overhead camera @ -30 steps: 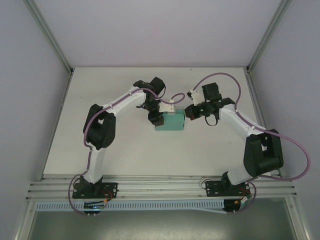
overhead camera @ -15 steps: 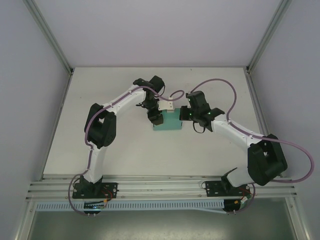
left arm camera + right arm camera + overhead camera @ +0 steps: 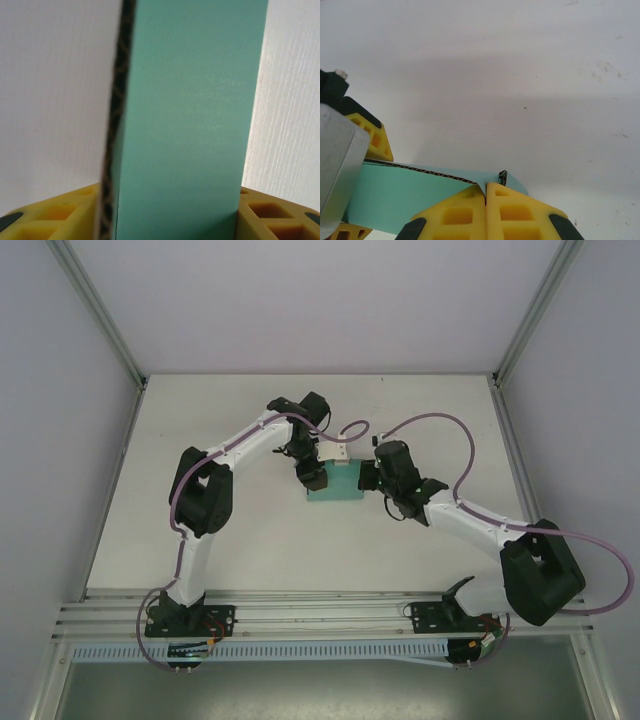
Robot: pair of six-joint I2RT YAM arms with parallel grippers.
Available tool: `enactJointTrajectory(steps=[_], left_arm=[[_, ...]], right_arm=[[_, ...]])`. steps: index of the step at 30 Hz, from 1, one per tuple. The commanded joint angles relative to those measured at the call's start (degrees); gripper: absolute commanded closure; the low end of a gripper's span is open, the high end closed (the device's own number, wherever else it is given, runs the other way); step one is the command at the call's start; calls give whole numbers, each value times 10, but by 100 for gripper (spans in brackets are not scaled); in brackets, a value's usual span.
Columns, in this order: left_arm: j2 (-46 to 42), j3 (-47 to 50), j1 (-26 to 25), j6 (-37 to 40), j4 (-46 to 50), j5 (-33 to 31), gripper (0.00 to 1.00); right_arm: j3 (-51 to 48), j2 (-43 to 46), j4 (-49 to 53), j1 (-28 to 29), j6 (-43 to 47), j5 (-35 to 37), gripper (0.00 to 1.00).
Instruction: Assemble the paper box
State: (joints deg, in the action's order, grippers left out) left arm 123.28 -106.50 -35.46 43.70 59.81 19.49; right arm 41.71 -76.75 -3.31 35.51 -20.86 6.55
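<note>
- Left gripper (image 3: 313, 477) clamps box (image 3: 342, 486), centre frame.
- Right gripper (image 3: 486, 200) pads pressed together at box edge, lower frame.
- Risk: right push buckles thin card or twists box from clamp.

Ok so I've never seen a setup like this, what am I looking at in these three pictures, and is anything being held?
These are two robot arms, left arm and right arm, bolted to a white table. The wide picture looks down from above; the close-ups come from a camera on each wrist, whose yellow blocks are finger pads. On the table lies a teal paper box. The left gripper clamps it between its pads; the right gripper appears pinched shut on its card edge.
</note>
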Motion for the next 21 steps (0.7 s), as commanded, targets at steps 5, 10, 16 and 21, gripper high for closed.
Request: enactJointTrajectory(steps=[5, 10, 16, 21], left_arm=[[14, 10, -7, -28, -18, 23, 44], [15, 11, -6, -34, -18, 21, 43], [16, 10, -6, -40, -20, 20, 43], [15, 8, -6, -48, -25, 23, 43]], right_arm=[[-102, -48, -37, 11, 18, -33, 100], [-104, -89, -43, 26, 29, 13, 100], [-112, -61, 2, 33, 34, 35, 100], [-131, -24, 3, 33, 38, 7, 100]])
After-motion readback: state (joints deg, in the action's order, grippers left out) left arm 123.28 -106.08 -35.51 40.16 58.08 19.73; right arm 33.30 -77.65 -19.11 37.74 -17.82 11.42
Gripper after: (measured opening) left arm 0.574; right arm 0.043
